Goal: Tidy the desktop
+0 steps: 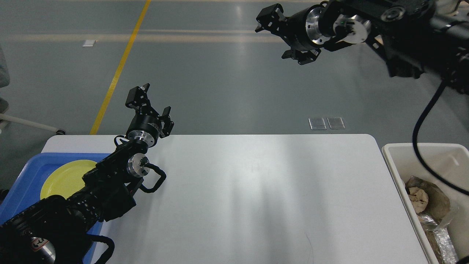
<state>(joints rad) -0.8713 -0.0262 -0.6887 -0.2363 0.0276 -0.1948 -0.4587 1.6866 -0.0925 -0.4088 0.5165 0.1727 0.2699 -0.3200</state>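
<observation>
Two black arms show in the head view, both raised clear of the desktop [263, 198], the wide white top with rounded corners that fills the near middle of the scene. Coming in from the near left, one arm crosses the table's left edge, and the left gripper [154, 104] at its far end stands just past the left part of the top's far edge, over the grey floor, its two fingers spread apart and pointing up and away with nothing between them. At the far right the other arm reaches in from the top right edge, and the right gripper [284, 35] points to the left, high over the floor well beyond the far edge of the table; its fingers are parted too and hold nothing. On the near left a blue tray [27, 172] lies against the table's left side with a yellow plate [64, 178] in it, both partly hidden by the left arm. Just beside the right edge of the table stands a cream-white bin [414, 150] holding crumpled brown paper [427, 200] and some silvery wrapping [441, 238]; a black cable from the right arm hangs over it. Beyond the table a yellow line [121, 66] runs away across the floor on the left.
</observation>
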